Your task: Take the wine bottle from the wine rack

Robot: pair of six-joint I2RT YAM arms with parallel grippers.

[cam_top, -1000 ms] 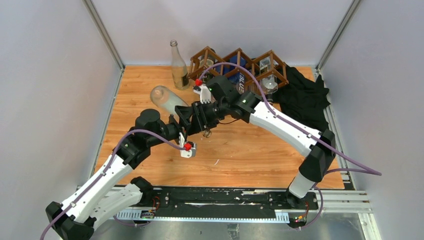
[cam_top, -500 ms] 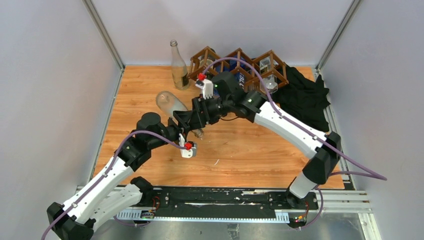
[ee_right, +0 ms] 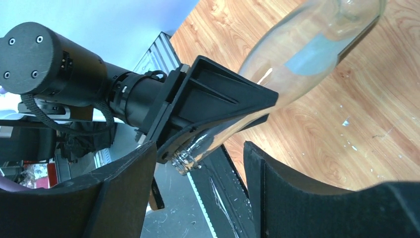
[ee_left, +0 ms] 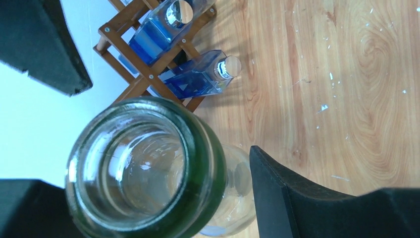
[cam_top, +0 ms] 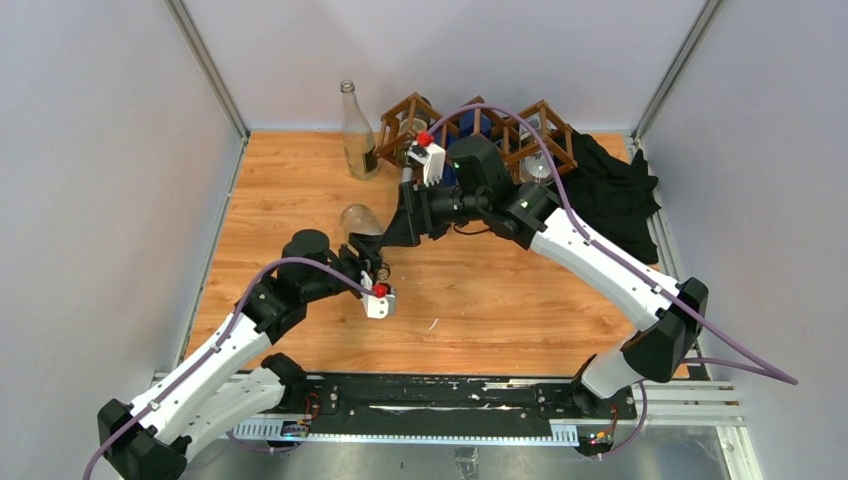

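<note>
A clear wine bottle point(cam_top: 358, 220) with a green-tinted mouth point(ee_left: 143, 168) hangs tilted in the air. My left gripper point(cam_top: 371, 260) is shut on its neck. In the right wrist view the left fingers point(ee_right: 218, 101) clamp the neck just above the threaded mouth, and the bottle body point(ee_right: 307, 44) rises away over the table. My right gripper point(ee_right: 198, 173) is open, with its fingers on either side of the bottle's mouth and not touching it. In the top view the right gripper point(cam_top: 398, 228) is just right of the bottle. The dark wooden wine rack point(cam_top: 480, 130) stands at the back.
The rack point(ee_left: 148, 74) holds blue bottles point(ee_left: 198, 77) and clear ones. A clear bottle point(cam_top: 357, 135) stands upright to the left of the rack. A black cloth point(cam_top: 610, 195) lies at the back right. Grey walls close in both sides.
My right arm has lifted and drawn back toward the rack. The bottle in my left gripper has tipped more upright, and its base has swung right and nearer.
</note>
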